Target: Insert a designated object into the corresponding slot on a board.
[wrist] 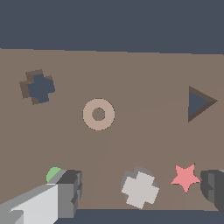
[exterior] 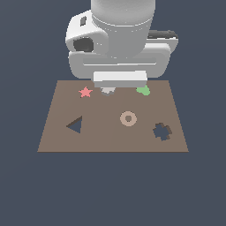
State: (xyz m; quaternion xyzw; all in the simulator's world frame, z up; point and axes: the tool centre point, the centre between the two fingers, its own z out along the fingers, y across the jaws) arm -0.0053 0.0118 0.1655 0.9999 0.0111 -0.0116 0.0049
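The pale grey cross-like piece [wrist: 140, 188] lies flat on the brown board [wrist: 144, 78] near its far edge. In the exterior view [exterior: 107, 91] it is partly hidden under my hand. My gripper [wrist: 142, 190] is open above it. The piece sits between the two wide-apart fingers [wrist: 70, 192] and touches neither. The dark cross-like slot [exterior: 162, 131] is at the board's near corner on the exterior view's right, and it also shows in the wrist view [wrist: 38, 86]. It is empty and well away from the piece.
A red star [exterior: 85, 92] lies beside the piece, close to one finger [wrist: 214, 188]. A green blob [exterior: 143, 90] lies by the other finger. A tan ring [exterior: 128, 118] sits mid-board. A dark triangular cutout [exterior: 75, 125] is on the exterior view's left.
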